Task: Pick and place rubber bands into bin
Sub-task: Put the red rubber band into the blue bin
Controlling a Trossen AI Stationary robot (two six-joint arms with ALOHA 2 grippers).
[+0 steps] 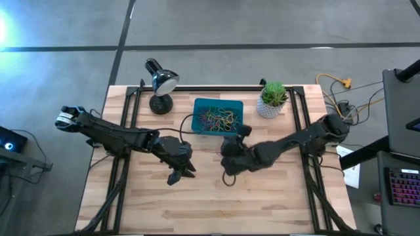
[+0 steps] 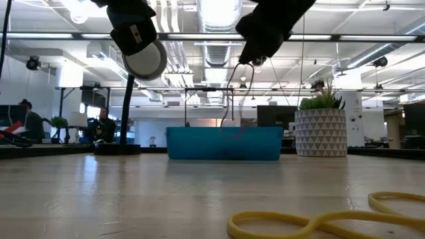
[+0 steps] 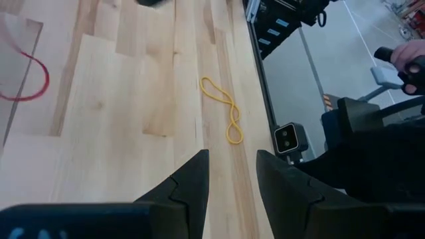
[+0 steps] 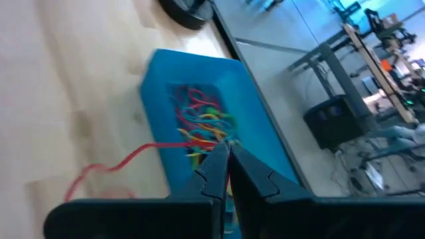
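Observation:
The teal bin stands at the table's far middle, with several coloured rubber bands lying in it. My right gripper hovers on the near right side of the bin and is shut on a red rubber band. A yellow rubber band lies flat on the wood close to the table's near edge and fills the foreground of the low view. My left gripper hangs open above the table's middle left, with nothing between its fingers. My right gripper pinches the red band's upper end between its two fingertips. The fingers slant down toward the bin from its near right side. The band hangs slack below them as a long loop, clear of the table and in front of the bin's near wall.
A black desk lamp stands left of the bin and a white plant pot right of it. Black frame rails run along both table sides. Bare wood lies toward the near edge. People sit in the room beyond.

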